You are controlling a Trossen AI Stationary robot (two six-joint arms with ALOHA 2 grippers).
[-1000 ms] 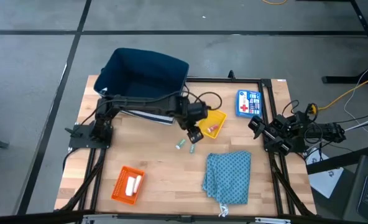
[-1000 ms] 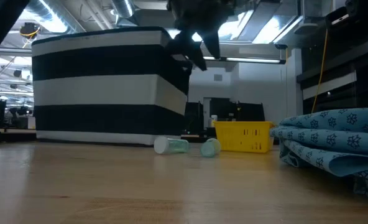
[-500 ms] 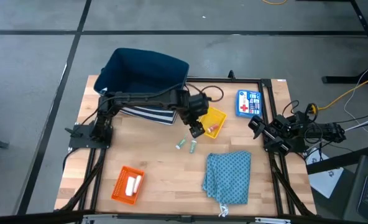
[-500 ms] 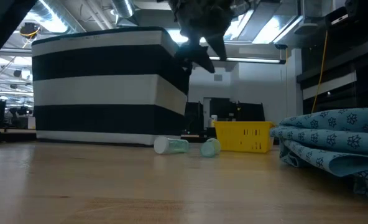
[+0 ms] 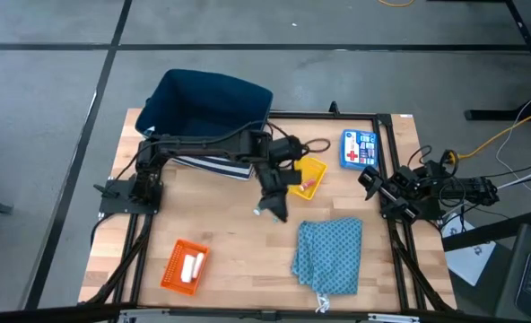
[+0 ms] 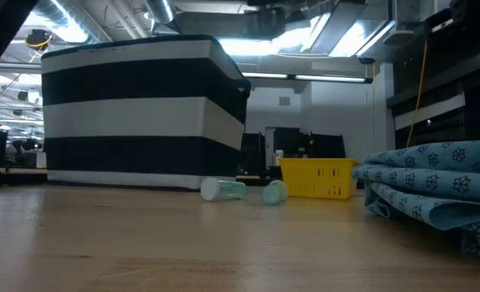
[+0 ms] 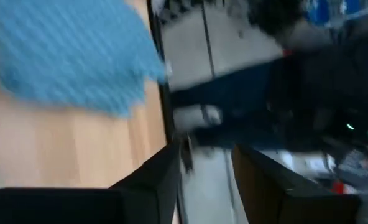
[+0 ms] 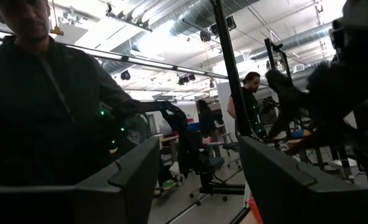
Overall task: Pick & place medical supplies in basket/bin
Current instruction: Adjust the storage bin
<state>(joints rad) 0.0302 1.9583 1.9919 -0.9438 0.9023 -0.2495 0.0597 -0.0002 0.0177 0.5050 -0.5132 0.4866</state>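
Two pale green tubes [image 6: 222, 189] [image 6: 275, 191] lie on their sides on the wood, apart from each other. From above, my left gripper [image 5: 271, 211] hovers over them and hides most of them; its fingers are open [image 7: 202, 155] and it is out of the low view. The teal-blue patterned cloth [image 5: 330, 254] lies folded flat near the table's near edge, strings at its near corner. Two white rolls lie in an orange basket. A small pink and red tube lies in a yellow basket. My right gripper [image 5: 366, 179] waits open at the table's right edge.
A dark blue bin with striped sides [image 5: 207, 112] stands at the far left. The yellow basket [image 5: 312, 172] sits beside it, a blue first-aid box [image 5: 358, 148] farther right, and the orange basket [image 5: 185, 266] near the near left corner. People show in the room beyond.
My left gripper has swung from beside the yellow basket toward the table's near edge, ending above the green tubes, and has left the top of the low view. The tubes and the cloth have stayed where they were.
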